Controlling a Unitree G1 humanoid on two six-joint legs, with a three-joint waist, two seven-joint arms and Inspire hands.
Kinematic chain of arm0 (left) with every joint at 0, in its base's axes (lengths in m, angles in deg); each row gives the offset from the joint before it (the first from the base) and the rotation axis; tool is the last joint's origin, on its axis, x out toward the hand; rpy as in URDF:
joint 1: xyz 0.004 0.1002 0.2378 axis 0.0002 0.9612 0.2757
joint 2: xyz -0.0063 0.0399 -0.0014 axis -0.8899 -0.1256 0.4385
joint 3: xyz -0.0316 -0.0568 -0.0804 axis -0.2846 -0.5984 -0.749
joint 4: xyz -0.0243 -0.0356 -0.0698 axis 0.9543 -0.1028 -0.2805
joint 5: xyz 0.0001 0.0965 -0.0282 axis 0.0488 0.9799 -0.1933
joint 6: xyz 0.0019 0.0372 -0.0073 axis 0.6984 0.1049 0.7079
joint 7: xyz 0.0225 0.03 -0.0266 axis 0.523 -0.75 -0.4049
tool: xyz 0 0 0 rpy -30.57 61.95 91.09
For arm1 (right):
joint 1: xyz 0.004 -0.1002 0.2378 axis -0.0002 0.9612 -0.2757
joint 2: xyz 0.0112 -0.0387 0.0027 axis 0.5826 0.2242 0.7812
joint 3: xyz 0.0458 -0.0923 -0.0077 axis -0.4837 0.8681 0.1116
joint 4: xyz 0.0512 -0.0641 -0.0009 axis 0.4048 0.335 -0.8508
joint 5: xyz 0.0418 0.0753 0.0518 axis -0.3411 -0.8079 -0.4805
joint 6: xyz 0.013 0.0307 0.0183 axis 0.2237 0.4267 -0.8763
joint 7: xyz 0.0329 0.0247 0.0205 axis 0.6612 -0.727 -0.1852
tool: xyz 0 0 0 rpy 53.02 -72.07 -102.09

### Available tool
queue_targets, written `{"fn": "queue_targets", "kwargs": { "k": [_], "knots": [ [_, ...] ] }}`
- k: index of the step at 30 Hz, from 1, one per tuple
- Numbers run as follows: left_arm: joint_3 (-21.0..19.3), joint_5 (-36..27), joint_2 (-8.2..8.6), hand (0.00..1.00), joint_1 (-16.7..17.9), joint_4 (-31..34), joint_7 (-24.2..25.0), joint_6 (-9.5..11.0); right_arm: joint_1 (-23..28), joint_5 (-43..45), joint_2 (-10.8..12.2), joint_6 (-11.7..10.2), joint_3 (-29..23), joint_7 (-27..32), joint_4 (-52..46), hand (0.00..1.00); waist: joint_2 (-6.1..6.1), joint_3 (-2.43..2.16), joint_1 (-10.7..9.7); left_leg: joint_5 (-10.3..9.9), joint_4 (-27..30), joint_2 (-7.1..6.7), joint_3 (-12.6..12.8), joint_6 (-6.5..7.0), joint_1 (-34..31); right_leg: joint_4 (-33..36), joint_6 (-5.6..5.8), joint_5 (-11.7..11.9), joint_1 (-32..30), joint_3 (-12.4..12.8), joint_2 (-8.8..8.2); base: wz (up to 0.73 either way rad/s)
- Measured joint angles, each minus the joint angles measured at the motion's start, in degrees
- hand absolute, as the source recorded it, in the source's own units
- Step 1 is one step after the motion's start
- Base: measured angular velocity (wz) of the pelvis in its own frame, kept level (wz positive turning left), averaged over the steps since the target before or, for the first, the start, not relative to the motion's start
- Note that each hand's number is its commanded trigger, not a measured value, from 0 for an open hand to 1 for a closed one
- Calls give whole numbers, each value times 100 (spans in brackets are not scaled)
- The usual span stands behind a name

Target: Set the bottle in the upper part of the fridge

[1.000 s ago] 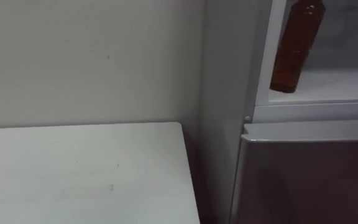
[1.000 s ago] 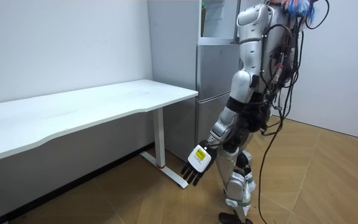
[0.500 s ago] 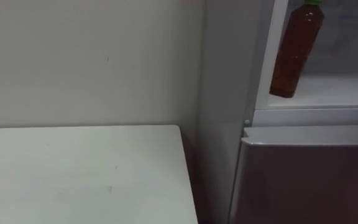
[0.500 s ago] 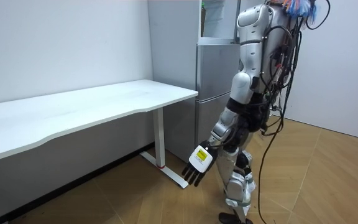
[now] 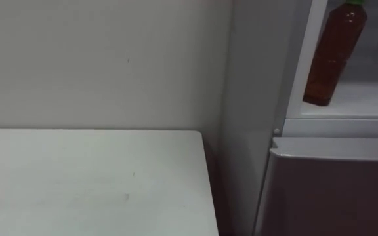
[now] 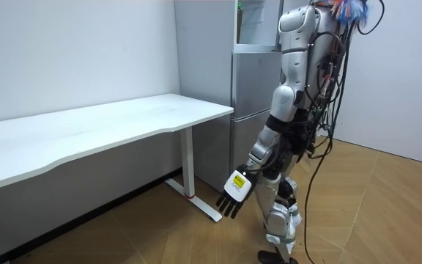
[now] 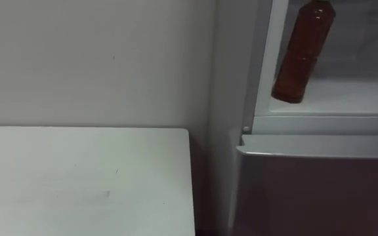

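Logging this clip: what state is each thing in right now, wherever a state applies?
Brown plastic bottle with a green cap: inside the upper compartment, upright, base down on the shelf.
Upper fridge compartment: open.
Grey lower fridge door: shut.
Left hand: open, hanging low at the robot's side, holding nothing.

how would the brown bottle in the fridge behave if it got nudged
The bottle is tall, narrow and stands upright on the fridge shelf, so it would probably tip easily. It looks full of dark liquid, so likely heavy for its size.
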Motion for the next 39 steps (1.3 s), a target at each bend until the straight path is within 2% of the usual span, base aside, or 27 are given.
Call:
{"fn": "queue_targets", "kwargs": {
  "k": [5, 9, 12, 14, 18, 19, 21, 24, 26, 28, 30, 32, 34, 37, 39],
  "knots": [
    [13, -152, 4, 0, 1, -7, -2, -6, -10, -291, 5, 10, -10, 2, 24, 0, 27, 10, -23, 3, -62, 0, 79, -7, 71, 1, 0, 0, 7, 85, 19, -8],
    [-7, -216, 2, 0, 40, -17, -1, -7, -27, -785, 7, 20, -215, 66, -7, 0, 42, 8, -92, 4, -80, 0, 113, -8, 71, 21, 0, -3, -22, 102, 14, -4],
    [-137, -191, 4, 0, 69, -10, 14, -12, 34, -1263, 1, 58, -534, 260, -271, 0, 24, 8, -117, 4, -96, -1, 139, -8, 71, 62, 2, -11, -62, 141, 10, -6],
    [-360, -158, -10, 0, 111, -8, 26, -10, 30, -1444, -31, 50, -994, 374, -540, 0, 4, 1, -189, 3, -95, -7, 141, -7, 78, 69, 2, -13, -64, 132, 10, 0],
    [-586, 43, -127, 0, 199, -10, 20, 42, -46, -1788, -92, -9, -1588, 585, -850, 0, -87, -10, -223, 3, -94, -12, 142, -7, 85, 74, 2, -17, -63, 138, 10, 0],
    [-691, 43, -170, 0, 274, -10, 1, 63, -43, -1891, -101, -29, -1748, 697, -1081, 0, -101, 3, -244, 3, -94, -13, 147, -7, 108, 103, 0, -27, -63, 137, 9, 0],
    [-792, 54, -238, 0, 320, 7, -48, 63, -57, -1980, -156, -83, -1968, 810, -1306, 0, -150, 0, -301, 1, -94, -14, 141, -9, 140, 116, 1, -43, -62, 138, 3, 2],
    [-930, 75, -361, 0, 363, 9, -47, 62, -200, -2087, -438, -79, -2198, 1042, -1402, 0, -242, -1, -292, 0, -85, -26, 141, -7, 119, 214, 1, -61, -117, 148, -15, 0],
    [-1156, 453, -429, 0, 399, 12, 0, 61, -273, -2122, -620, -88, -2593, 1292, -1610, 0, -309, -9, -296, -1, -82, -28, 143, -6, 109, 209, 1, -61, -113, 177, -11, 0],
    [-1284, 601, -466, 0, 401, 14, 3, 58, -262, -2276, -744, -127, -2710, 1525, -1922, 0, -363, -8, -296, 1, -82, -28, 144, -6, 106, 215, 1, -61, -113, 177, -12, 0],
    [-1353, 602, -476, 0, 383, 30, 0, 51, -273, -2476, -895, -183, -2811, 1740, -2255, 0, -419, -21, -327, 1, -78, -29, 139, -6, 79, 208, 1, -61, -122, 174, -13, 0],
    [-1378, 602, -478, 0, 390, 93, 0, 50, -407, -2485, -1116, -222, -3069, 2032, -2493, 0, -445, -11, -389, 1, -78, -28, 132, -5, 70, 201, 1, -61, -158, 125, -19, 4],
    [-1408, 603, -478, 0, 404, 93, 0, 50, -523, -2483, -1218, -329, -3288, 2244, -2668, 0, -472, -7, -430, 0, -79, -26, 135, -6, 65, 200, 2, -62, -165, 133, -13, 0],
    [-1487, 639, -475, 0, 381, 112, 1, 55, -557, -2496, -1314, -431, -3652, 2726, -3126, 0, -549, -39, -449, 1, -92, -21, 151, -7, 62, 225, 1, -63, -159, 150, -5, -2],
    [-1505, 695, -477, 0, 385, 115, 4, 53, -560, -2486, -1462, -470, -3678, 2954, -3387, 0, -548, -36, -467, 1, -93, -20, 169, -5, 56, 224, 1, -63, -168, 187, -1, -4]
  ]
}}
